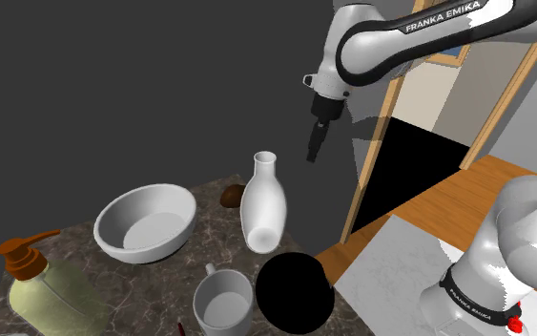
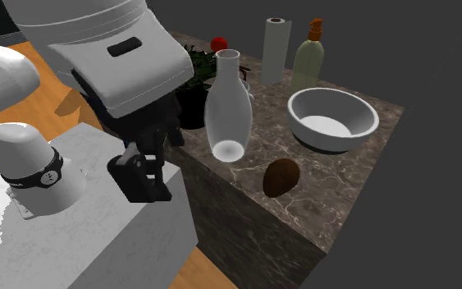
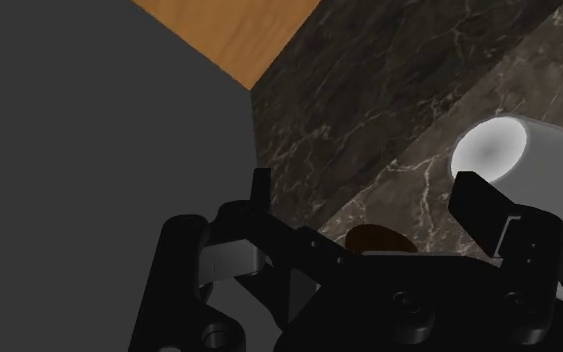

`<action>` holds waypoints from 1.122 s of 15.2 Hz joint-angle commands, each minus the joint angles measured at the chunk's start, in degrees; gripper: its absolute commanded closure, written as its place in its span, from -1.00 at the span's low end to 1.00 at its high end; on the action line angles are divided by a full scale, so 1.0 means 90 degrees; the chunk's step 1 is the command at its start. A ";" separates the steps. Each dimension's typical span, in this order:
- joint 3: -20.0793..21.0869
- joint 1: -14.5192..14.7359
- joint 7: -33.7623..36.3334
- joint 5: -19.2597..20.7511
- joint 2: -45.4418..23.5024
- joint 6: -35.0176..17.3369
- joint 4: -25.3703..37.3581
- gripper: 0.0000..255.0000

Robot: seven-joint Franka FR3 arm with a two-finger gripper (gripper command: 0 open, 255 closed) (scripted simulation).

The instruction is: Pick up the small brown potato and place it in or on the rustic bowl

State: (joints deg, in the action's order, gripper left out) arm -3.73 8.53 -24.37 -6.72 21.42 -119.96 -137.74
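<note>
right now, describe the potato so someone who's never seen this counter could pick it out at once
Find the dark marble counter. Near its edge, close to the tall white vase and the wide white bowl, lies the potato. It is the one small, brown, egg-shaped lump beside those bigger white vessels.

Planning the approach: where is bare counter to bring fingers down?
Bare marble rings the small brown potato, between the white narrow-necked vase and the white round bowl. Crowded on the vase's other side: white mug, black round pot, paper roll.
</note>
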 commanded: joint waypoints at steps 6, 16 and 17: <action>-0.0150 0.0579 -0.2048 -0.0660 -0.1554 -0.1042 0.0655 -1.00; 0.0264 0.1008 -0.4585 -0.1615 -0.3351 -0.1691 0.1866 -1.00; 0.0279 0.1014 -0.4599 -0.1638 -0.3409 -0.1762 0.1855 -1.00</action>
State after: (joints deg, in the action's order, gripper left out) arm -1.51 17.53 -64.79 -21.07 -8.57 -135.34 -121.32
